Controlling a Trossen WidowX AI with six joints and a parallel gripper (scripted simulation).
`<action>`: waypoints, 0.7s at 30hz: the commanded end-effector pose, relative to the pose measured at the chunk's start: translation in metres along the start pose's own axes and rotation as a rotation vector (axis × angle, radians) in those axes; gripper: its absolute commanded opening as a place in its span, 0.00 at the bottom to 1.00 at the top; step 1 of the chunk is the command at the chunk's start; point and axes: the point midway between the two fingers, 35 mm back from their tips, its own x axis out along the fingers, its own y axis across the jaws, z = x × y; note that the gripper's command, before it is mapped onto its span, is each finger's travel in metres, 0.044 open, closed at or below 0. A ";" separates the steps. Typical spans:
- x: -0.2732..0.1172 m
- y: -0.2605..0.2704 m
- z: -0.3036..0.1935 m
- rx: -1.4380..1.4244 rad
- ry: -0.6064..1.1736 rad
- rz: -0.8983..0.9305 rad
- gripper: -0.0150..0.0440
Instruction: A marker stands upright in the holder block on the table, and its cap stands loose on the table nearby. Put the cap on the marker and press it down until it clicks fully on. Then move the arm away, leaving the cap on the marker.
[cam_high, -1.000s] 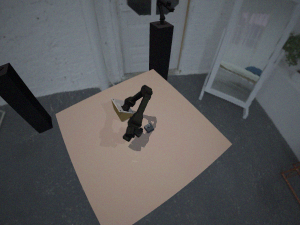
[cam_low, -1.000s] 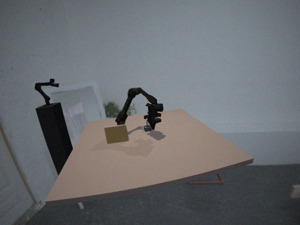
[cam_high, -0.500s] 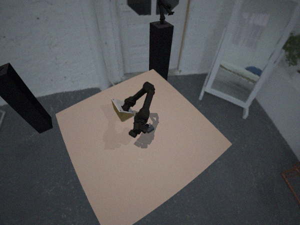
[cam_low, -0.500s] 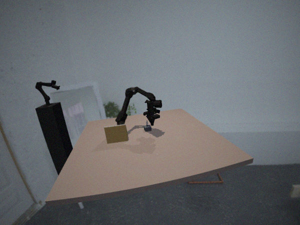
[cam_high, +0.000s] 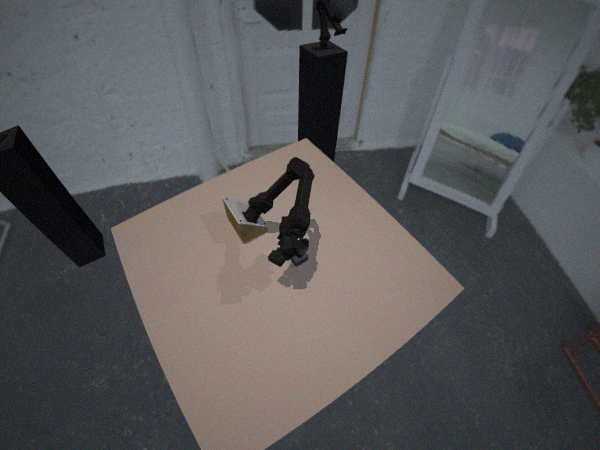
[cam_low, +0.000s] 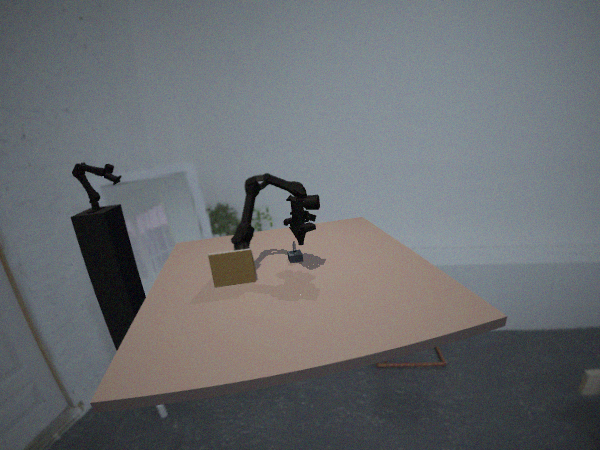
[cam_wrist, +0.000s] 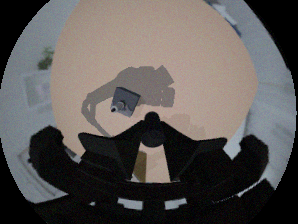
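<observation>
The pincer is gripping what is probably the cap, hovering just beside the marker in its holder block, mid-table toward the far edge; centring over the tip before descending matters most.

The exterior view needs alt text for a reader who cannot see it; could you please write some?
A black robot arm reaches over a peach-coloured table top, its gripper shut on a small dark cap and hanging just above a thin marker standing upright in a small dark holder block. A mustard-yellow square panel stands at the arm's base.
</observation>
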 end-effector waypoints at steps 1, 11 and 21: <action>-0.002 0.014 0.002 0.007 -0.003 0.008 0.25; -0.008 0.049 0.007 0.006 -0.005 0.015 0.25; -0.012 0.075 0.008 0.006 -0.006 0.022 0.25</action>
